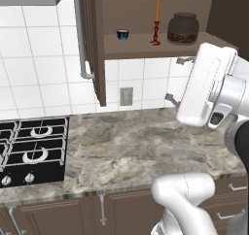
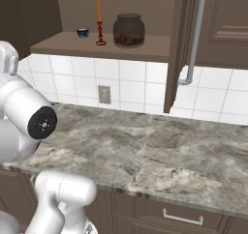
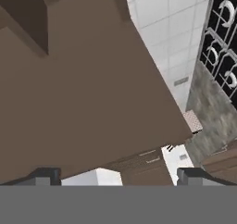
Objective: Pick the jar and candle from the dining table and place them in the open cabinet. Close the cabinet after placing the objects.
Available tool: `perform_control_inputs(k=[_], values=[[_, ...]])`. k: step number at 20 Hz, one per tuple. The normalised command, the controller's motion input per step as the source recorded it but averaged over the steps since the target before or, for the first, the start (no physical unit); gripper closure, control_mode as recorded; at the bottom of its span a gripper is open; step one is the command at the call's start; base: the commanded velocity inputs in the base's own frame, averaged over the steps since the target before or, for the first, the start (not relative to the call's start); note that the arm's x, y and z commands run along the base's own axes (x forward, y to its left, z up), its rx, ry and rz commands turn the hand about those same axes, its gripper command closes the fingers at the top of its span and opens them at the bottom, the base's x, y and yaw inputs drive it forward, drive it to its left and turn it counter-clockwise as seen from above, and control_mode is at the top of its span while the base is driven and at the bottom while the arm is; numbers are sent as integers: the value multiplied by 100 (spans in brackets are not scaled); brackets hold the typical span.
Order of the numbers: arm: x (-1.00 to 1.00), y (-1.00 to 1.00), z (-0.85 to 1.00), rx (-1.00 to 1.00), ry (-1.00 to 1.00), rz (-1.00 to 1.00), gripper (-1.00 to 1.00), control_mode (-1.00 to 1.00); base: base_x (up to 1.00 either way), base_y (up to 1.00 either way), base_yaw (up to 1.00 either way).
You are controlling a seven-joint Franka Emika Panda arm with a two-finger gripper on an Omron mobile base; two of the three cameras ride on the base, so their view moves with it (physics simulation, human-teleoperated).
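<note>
The jar point(image 1: 183, 29) point(image 2: 129, 31), clear glass with brown contents, stands on the shelf of the open cabinet point(image 1: 146, 47) point(image 2: 72, 43). The thin orange candle point(image 1: 156, 23) point(image 2: 100, 22) stands upright just left of it, apart from it. My gripper point(image 3: 118, 176) is open with nothing between its fingers and faces a plain brown cabinet surface close by. In the left base view two grey fingertips point(image 1: 171, 99) poke out from behind the arm's white link, below the shelf's right end. The dining table is out of view.
A small dark blue cup point(image 1: 122, 34) point(image 2: 83, 33) sits on the shelf left of the candle. Open doors with long silver handles point(image 1: 80, 35) point(image 2: 194, 35) flank the shelf. Below lie a marble counter point(image 1: 141, 146) point(image 2: 160, 151), a black hob point(image 1: 34, 149) and a wall socket point(image 1: 126, 96).
</note>
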Motion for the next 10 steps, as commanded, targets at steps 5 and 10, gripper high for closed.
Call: perform_control_inputs(k=[5,10], values=[[-24,40,0,-4,-12,10,-100,-100,0,0,0],[-19,42,0,-5,-10,12,-100,-100,0,0,0]])
